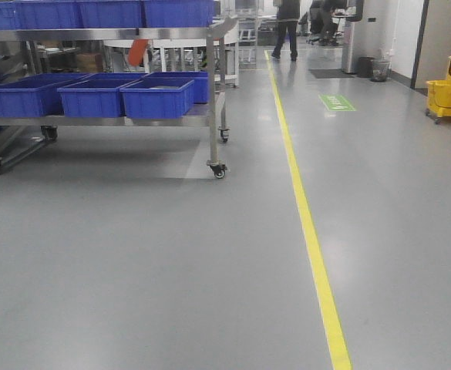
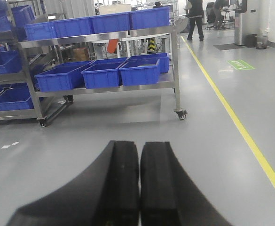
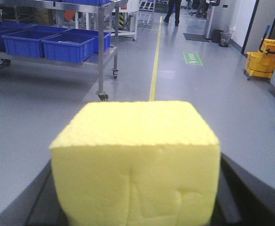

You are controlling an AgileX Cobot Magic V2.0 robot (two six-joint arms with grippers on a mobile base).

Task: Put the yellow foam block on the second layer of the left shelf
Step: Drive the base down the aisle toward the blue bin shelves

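yellow foam fills the right wrist view. the yellow foam block [image 3: 136, 162] sits between the dark fingers [image 3: 240, 193] of the right gripper [image 3: 136, 202], which is closed against its two sides and carries it in the air over the grey floor [image 1: 171, 270]. it is well apart from the steel shelf [image 1: 212, 92]. the left gripper [image 2: 139, 183] has its two pads pressed together and holds nothing.

i judge the step in hand to be bringing the block to the shelf. to do it well, the squeeze should be firm but not so hard that the soft foam bulges out. the approach should be square to the shelf's long front edge, not toward its corner post. blue bins [image 1: 157, 98] crowd the front edge of the lower level, so the block must pass above their rims. which level counts as the second, i cannot tell.

the block is upright, flat top up, with one broad face toward the wrist camera. it is nearly a cube. its slightly longer side seems to run across, from finger to finger.
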